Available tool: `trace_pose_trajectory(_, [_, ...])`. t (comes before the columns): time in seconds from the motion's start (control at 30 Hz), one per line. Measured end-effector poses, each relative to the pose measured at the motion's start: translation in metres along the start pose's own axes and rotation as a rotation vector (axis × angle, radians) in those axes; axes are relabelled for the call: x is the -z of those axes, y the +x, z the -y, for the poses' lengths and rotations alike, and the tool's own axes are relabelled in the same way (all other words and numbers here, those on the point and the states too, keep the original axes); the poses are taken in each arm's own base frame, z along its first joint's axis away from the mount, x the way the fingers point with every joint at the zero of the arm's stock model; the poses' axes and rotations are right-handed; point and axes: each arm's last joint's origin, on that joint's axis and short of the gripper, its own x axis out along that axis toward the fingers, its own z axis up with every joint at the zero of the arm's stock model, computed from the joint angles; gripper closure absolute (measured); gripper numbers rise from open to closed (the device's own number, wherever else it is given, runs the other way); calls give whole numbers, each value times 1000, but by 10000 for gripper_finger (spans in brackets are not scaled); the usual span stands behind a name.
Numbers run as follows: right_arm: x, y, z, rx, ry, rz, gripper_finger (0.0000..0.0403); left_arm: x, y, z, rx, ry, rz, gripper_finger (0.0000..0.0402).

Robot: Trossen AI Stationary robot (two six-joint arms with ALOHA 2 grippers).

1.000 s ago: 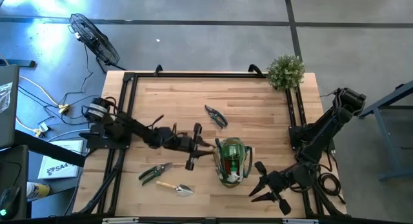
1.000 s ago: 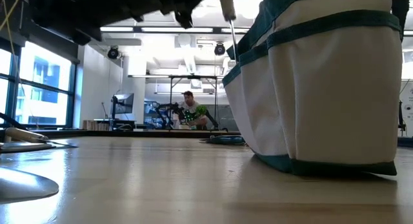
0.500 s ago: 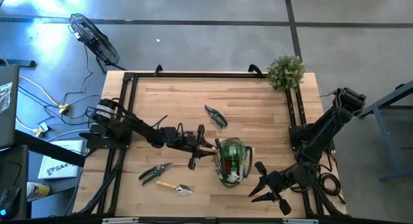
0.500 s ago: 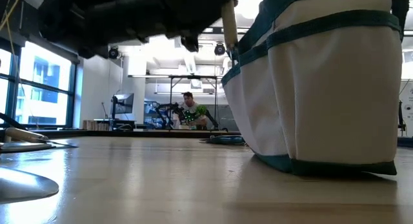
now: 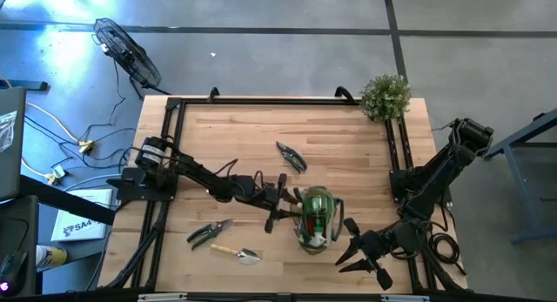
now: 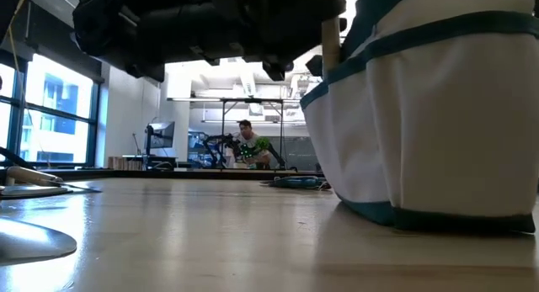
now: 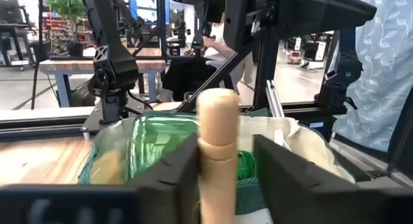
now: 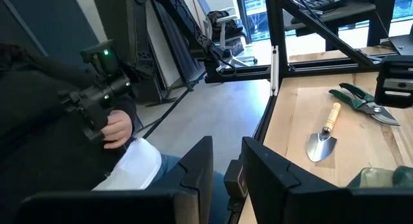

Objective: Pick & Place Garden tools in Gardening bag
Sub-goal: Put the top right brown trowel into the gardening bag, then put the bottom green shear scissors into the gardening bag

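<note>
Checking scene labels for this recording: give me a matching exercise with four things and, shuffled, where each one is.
Things:
1. gardening bag
2. bushy plant
3. wooden-handled trowel
4. right gripper

Places:
A. far right corner of the table
B. near edge of the table, left of the bag
C. directly in front of the left gripper
D. near edge of the table, right of the bag

Pairs: 1-C, 2-A, 3-B, 4-D
</note>
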Motion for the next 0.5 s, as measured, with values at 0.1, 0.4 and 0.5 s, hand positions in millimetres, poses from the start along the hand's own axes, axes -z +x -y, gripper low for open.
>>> trace_pose_trajectory(0.1, [1,0,0,-1,11,-7,330,0,0,0,-2,0,-2,207])
trace_pose_trajectory(0.4, [1,0,0,2,16,-15,330,-2,0,0,-1,0,14,145])
trace_pose_trajectory(0.5, [1,0,0,2,16,-15,330,-7,0,0,-1,1,53,142])
